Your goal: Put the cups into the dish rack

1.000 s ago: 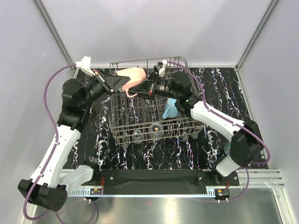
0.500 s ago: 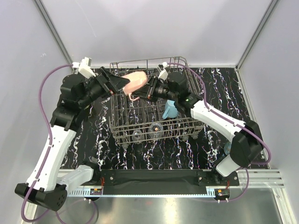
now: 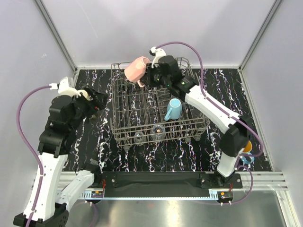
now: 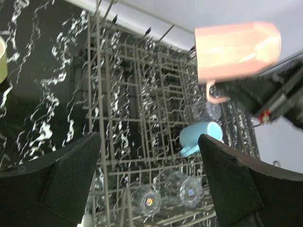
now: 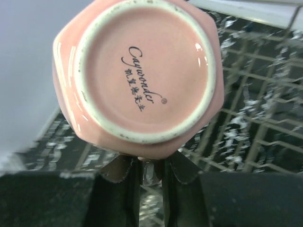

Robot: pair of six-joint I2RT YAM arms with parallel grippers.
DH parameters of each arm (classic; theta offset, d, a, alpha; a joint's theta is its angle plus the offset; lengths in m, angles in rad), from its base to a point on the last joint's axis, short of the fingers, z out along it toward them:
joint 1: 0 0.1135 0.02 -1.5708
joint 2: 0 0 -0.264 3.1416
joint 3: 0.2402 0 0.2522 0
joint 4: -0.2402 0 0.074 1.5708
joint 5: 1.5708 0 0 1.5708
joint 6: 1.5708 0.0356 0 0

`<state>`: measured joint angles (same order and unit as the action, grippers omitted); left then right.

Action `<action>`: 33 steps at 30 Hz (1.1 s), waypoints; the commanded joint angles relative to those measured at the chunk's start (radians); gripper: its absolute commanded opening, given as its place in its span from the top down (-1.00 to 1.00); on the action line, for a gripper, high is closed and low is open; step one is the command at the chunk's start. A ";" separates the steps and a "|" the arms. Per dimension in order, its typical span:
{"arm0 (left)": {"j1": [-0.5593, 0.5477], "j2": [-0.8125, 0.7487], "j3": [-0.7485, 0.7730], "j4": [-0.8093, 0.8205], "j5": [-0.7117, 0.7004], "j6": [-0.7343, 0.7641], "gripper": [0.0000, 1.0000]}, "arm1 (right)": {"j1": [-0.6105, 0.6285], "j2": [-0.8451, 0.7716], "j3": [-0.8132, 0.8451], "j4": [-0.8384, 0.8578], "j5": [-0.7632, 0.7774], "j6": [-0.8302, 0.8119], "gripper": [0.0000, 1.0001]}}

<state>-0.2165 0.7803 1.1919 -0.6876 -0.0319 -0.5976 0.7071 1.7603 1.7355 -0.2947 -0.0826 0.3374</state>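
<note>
A pink mug (image 3: 136, 69) hangs above the back left corner of the dish rack (image 3: 124, 134), tipped on its side. My right gripper (image 3: 147, 78) is shut on its handle, and the right wrist view shows the mug's base (image 5: 142, 71) right above the gripper (image 5: 151, 172). My left gripper (image 3: 98, 100) stands open and empty to the left of the rack; its wrist view shows the gripper (image 4: 149, 142) wide apart, facing the pink mug (image 4: 234, 49). A light blue mug (image 3: 173, 109) and three clear glasses (image 3: 138, 137) (image 3: 159, 130) lie in the rack.
A teal mug with orange inside (image 3: 246, 148) sits on the table at the right, partly behind my right arm's elbow. A yellowish cup (image 4: 2, 59) shows at the left edge of the left wrist view. White walls close off the back and both sides.
My left gripper opened, let go of the pink mug and drew back to the left. My right gripper kept the mug and lowered it a little over the rack's back left corner.
</note>
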 commanded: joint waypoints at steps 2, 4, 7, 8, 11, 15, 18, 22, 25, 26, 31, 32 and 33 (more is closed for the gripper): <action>0.002 -0.047 -0.071 -0.015 -0.028 0.024 -0.80 | 0.002 0.122 0.231 -0.036 0.141 -0.288 1.00; 0.002 -0.067 -0.068 -0.033 -0.022 0.035 -0.79 | 0.002 0.209 0.347 -0.093 0.191 -0.368 1.00; 0.002 -0.102 -0.052 -0.050 -0.014 0.045 -0.79 | 0.002 0.329 0.504 -0.176 0.240 -0.457 1.00; 0.002 -0.111 -0.049 -0.052 -0.014 0.047 -0.79 | 0.002 0.361 0.551 -0.204 0.253 -0.477 1.00; 0.002 -0.145 -0.046 -0.067 -0.017 0.044 -0.79 | 0.000 0.458 0.680 -0.254 0.288 -0.537 1.00; 0.002 -0.168 -0.058 -0.073 -0.008 0.041 -0.79 | 0.000 0.536 0.748 -0.265 0.307 -0.571 1.00; 0.002 -0.174 -0.072 -0.079 0.000 0.041 -0.77 | 0.000 0.574 0.765 -0.267 0.329 -0.593 1.00; 0.002 -0.187 -0.087 -0.079 0.012 0.044 -0.75 | -0.003 0.611 0.771 -0.267 0.337 -0.612 1.00; 0.002 -0.187 -0.092 -0.075 0.013 0.048 -0.75 | -0.004 0.636 0.788 -0.276 0.366 -0.621 1.00; 0.002 -0.187 -0.094 -0.073 0.016 0.050 -0.75 | -0.008 0.639 0.782 -0.274 0.371 -0.621 1.00; 0.002 -0.185 -0.104 -0.072 0.024 0.053 -0.75 | -0.021 0.637 0.750 -0.259 0.368 -0.620 1.00; 0.002 -0.184 -0.107 -0.073 0.026 0.053 -0.75 | -0.023 0.637 0.743 -0.256 0.366 -0.618 1.00; 0.002 -0.184 -0.112 -0.073 0.027 0.055 -0.75 | -0.027 0.640 0.742 -0.254 0.366 -0.618 1.00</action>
<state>-0.2165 0.6029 1.0908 -0.7776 -0.0250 -0.5671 0.6975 2.4348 2.4371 -0.6651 0.2470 -0.2687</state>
